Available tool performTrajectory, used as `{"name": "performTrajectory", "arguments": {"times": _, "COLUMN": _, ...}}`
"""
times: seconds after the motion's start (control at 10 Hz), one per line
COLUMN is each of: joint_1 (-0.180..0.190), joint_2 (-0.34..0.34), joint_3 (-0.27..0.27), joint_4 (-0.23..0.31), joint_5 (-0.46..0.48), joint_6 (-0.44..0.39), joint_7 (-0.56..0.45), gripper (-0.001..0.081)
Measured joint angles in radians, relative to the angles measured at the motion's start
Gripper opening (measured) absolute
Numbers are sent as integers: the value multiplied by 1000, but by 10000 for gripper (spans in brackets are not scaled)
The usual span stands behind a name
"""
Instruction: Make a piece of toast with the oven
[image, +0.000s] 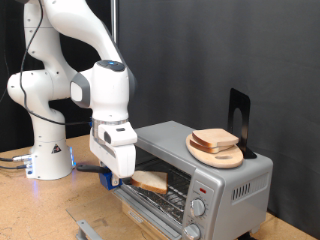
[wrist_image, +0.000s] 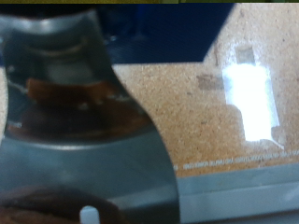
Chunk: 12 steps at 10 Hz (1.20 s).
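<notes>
The oven (image: 215, 178) is a silver box on the table with its glass door (image: 150, 205) dropped open. My gripper (image: 120, 180) hangs low at the oven's mouth, on the exterior view's left of the opening. It is shut on a spatula that carries the piece of toast (image: 151, 182), a pale slice with a brown crust held just above the open door at the front of the rack. In the blurred wrist view, the spatula's grey metal blade fills the near field, and brown reflections show on it.
A round wooden plate (image: 222, 157) with stacked bread slices (image: 214, 140) sits on the oven's roof, and a black stand (image: 238, 115) rises behind it. Two knobs (image: 198, 208) are on the oven's front right. The robot base (image: 45, 150) stands at the exterior view's left on the cork table (wrist_image: 206, 103).
</notes>
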Motion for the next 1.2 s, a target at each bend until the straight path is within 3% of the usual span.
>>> {"name": "performTrajectory", "arguments": {"times": 0.2, "joint_1": 2, "joint_2": -5, "joint_3": 6, "joint_4": 17, "joint_5": 57, "joint_6": -19, "joint_7": -16, "gripper": 324}}
{"name": "performTrajectory", "arguments": {"times": 0.5, "joint_1": 11, "joint_2": -12, "joint_3": 15, "joint_4": 82, "joint_5": 138, "joint_6": -98, "joint_7": -28, "gripper": 322}}
{"name": "performTrajectory", "arguments": {"times": 0.8, "joint_1": 11, "joint_2": -12, "joint_3": 23, "joint_4": 137, "joint_5": 151, "joint_6": -157, "joint_7": -28, "gripper": 320}}
{"name": "performTrajectory", "arguments": {"times": 1.2, "joint_1": 9, "joint_2": -12, "joint_3": 23, "joint_4": 155, "joint_5": 139, "joint_6": -198, "joint_7": -27, "gripper": 312}}
